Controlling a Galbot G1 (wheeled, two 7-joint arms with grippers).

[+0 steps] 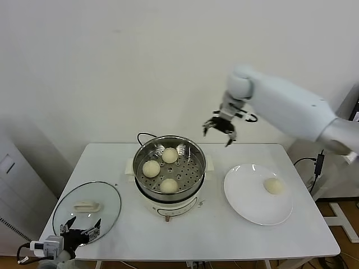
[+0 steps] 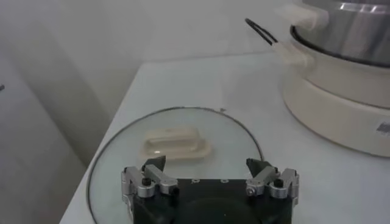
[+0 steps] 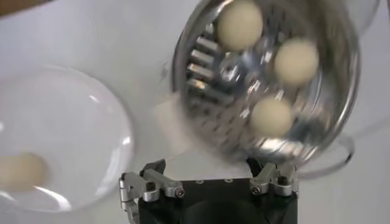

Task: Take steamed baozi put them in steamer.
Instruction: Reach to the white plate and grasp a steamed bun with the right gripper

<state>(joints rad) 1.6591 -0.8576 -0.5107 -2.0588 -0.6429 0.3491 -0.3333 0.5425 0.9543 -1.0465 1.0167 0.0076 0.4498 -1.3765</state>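
A round, shiny stainless-steel steamer point(image 1: 195, 168) with a perforated floor is seen on a white electric cooker base point(image 1: 171, 208) near the middle of the white counter point(image 1: 219, 241). Three smooth, cream-white steamed baozi point(image 1: 151, 168) are found inside the steamer, set apart from one another. A fourth cream-white bun point(image 1: 274, 185) is seen on a flat white plate point(image 1: 247, 202) just to the right of the steamer. The right tool point(image 1: 219, 130) is held in the air above and behind the steamer's right rim, with its fingers spread and nothing gripped. A round glass lid point(image 1: 106, 210) with a white handle is laid flat to the left of the steamer, and the left tool point(image 1: 81, 231) is parked over the lid's near edge, fingers spread and empty.
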